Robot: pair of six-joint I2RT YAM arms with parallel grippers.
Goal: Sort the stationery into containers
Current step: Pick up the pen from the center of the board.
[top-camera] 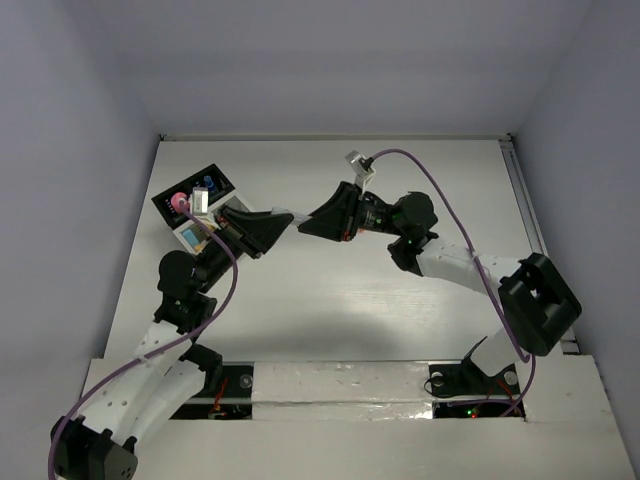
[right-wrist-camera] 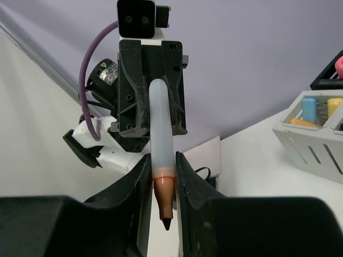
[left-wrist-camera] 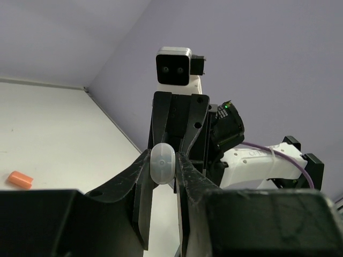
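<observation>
Pinching one translucent pen (right-wrist-camera: 159, 123) narrowly from both ends: with left gripper (left-wrist-camera: 162, 167) on the rounded butt, with right gripper (right-wrist-camera: 162, 179) by the brown tip. Held above the table (top-camera: 380, 300), just right of the organizer (top-camera: 195, 205) at far left. Lying loose nearby, an orange piece (left-wrist-camera: 20, 179).

White tabletop (top-camera: 350, 290), matte, pale lavender-grey walls (top-camera: 330, 60) closing in on three sides, thin rail (top-camera: 526, 200) along the right edge, wrinkled white strip (top-camera: 340, 385) across the near edge, soft even light, faint shadows.
</observation>
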